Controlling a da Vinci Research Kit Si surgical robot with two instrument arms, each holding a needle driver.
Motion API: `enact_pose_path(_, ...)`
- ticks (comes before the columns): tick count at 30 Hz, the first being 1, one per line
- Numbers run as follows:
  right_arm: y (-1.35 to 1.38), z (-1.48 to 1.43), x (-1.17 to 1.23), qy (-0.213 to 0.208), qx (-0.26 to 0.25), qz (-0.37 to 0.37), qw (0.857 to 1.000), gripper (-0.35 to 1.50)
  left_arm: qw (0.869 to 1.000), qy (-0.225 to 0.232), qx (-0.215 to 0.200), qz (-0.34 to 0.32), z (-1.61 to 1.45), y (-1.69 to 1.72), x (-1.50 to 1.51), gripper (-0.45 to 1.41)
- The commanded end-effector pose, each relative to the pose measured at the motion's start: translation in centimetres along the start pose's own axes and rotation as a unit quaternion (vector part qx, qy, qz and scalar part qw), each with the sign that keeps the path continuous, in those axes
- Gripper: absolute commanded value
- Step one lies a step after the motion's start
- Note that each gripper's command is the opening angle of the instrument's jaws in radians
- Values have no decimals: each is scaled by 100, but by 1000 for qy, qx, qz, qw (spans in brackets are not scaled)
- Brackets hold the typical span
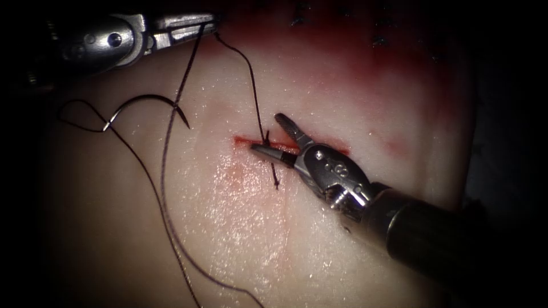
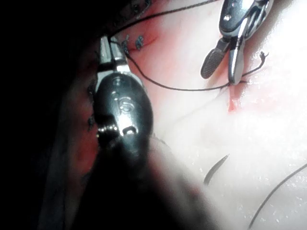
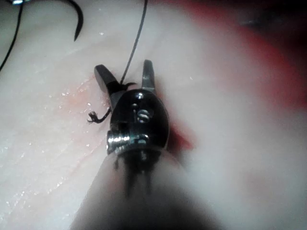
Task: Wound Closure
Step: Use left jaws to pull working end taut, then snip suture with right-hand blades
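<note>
The needle (image 1: pixel 149 106) lies free on the tissue (image 1: pixel 240 228), well left of the cut (image 1: pixel 288 145), held by neither tool and not in the tissue. Its curve arches with the sharp tip toward the cut and its tail end trailing thread (image 1: pixel 165 188) away to the left. The left end effector (image 1: pixel 200 25) is the nearer of the two to it, up and to the right of its arch; the jaws look pressed together on the thread, one strand of which runs down to the stitch at the cut. The right end effector (image 1: pixel 277 137) sits at the cut itself with jaws spread, holding nothing; the strand and a short cut end of thread (image 1: pixel 275 178) lie between and just beside them.

The right wrist view gives the spread jaws (image 3: pixel 127 79) straddling the strand, with the frayed cut end beside them, plainer than the endoscope does. The left wrist view shows the left tool (image 2: pixel 111 55) near older stitches (image 2: pixel 134 42).
</note>
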Motion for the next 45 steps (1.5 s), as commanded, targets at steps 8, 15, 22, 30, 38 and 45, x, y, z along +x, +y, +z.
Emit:
enact_pose_path(8, -7, 12, -4, 5, 19, -19, 1000, 138, 999, 7, 35, 16, -4, 6, 23, -35)
enact_pose_path(15, -7, 15, 0, 7, 18, -43, 999, 140, 998, 16, 58, 29, -9, 18, 57, -35)
enact_pose_path(22, -13, 30, 3, 13, 29, -107, 994, 142, 997, 18, 63, 32, -4, 20, 59, -35)
enact_pose_path(30, -11, 41, 16, 30, 27, -150, 988, 142, 997, 18, 64, 33, -4, 20, 58, -35)
enact_pose_path(38, -12, 52, 26, 38, 28, -162, 986, 140, 997, 20, 64, 33, -2, 21, 59, -35)
enact_pose_path(45, -14, 67, 27, 42, 33, -168, 984, 137, 997, 20, 64, 33, -2, 22, 59, -35)
